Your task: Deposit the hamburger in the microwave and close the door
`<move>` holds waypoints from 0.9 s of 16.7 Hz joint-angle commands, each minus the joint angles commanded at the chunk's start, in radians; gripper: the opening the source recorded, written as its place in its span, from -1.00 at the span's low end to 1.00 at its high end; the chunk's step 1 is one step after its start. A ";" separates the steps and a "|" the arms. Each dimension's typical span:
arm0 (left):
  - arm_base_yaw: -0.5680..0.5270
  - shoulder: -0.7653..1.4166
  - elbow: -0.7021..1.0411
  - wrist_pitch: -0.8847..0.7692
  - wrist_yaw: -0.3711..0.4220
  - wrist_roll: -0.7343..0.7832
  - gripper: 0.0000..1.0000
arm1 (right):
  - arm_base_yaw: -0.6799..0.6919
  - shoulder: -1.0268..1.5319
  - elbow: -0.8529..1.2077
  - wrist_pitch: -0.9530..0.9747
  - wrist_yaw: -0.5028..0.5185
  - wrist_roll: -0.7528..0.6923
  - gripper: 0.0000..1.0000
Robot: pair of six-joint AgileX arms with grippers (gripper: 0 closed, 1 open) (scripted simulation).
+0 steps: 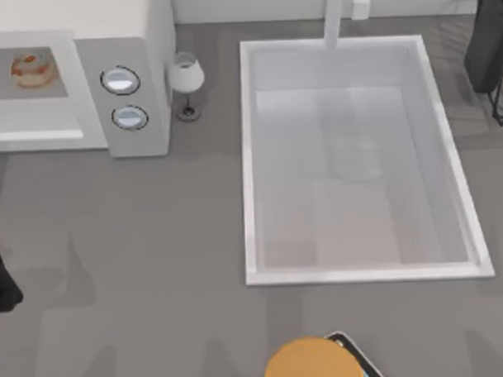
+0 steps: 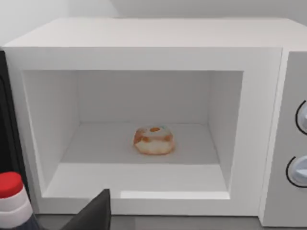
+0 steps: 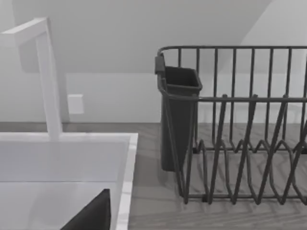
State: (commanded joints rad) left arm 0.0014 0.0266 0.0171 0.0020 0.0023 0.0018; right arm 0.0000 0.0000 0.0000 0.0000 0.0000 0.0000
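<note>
Sitting on the floor of the cavity, about midway between its side walls, the hamburger (image 2: pixel 154 141) is inside the microwave (image 1: pixel 151 43), which stands at the table's (image 1: pixel 138 242) far left corner. In the left wrist view the cavity mouth is uncovered, with nothing between the camera and the hamburger. A dark finger (image 2: pixel 93 215) of the left gripper pokes in at that view's edge, in front of the microwave and well apart from the hamburger; whether the jaws are apart or together I cannot tell. A red-capped bottle (image 2: pixel 10 201) stands just beside it.

A wine glass (image 1: pixel 186 83) stands just beside the microwave's dial panel, between it and the white sink basin (image 1: pixel 249 155). A tan round disc (image 1: pixel 311 364) lies at the near edge.

The right wrist view shows a dark finger (image 3: pixel 93 215), the sink's rim, a white faucet (image 3: pixel 48 76) and a black dish rack (image 3: pixel 230 124); its jaws' state cannot be told either.
</note>
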 joint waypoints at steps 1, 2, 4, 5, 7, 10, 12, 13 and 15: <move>-0.001 -0.018 -0.012 -0.001 -0.002 -0.001 1.00 | 0.000 0.000 0.000 0.000 0.000 0.000 1.00; -0.001 -0.027 -0.017 -0.002 -0.002 -0.002 1.00 | 0.000 0.000 0.000 0.000 0.000 0.000 1.00; -0.001 -0.027 -0.017 -0.002 -0.002 -0.002 1.00 | 0.000 0.000 0.000 0.000 0.000 0.000 1.00; -0.001 -0.027 -0.017 -0.002 -0.002 -0.002 1.00 | 0.000 0.000 0.000 0.000 0.000 0.000 1.00; -0.001 -0.027 -0.017 -0.002 -0.002 -0.002 0.85 | 0.000 0.000 0.000 0.000 0.000 0.000 1.00; -0.001 -0.027 -0.017 -0.002 -0.002 -0.002 0.40 | 0.000 0.000 0.000 0.000 0.000 0.000 1.00; -0.001 -0.027 -0.017 -0.002 -0.002 -0.002 0.10 | 0.000 0.000 0.000 0.000 0.000 0.000 1.00; -0.001 -0.027 -0.017 -0.002 -0.002 -0.002 -0.06 | 0.000 0.000 0.000 0.000 0.000 0.000 1.00; -0.001 -0.027 -0.017 -0.002 -0.002 -0.002 -0.36 | 0.000 0.000 0.000 0.000 0.000 0.000 1.00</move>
State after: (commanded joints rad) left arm 0.0000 0.0000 0.0000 0.0000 0.0000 0.0000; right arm 0.0000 0.0000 0.0000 0.0000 0.0000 0.0000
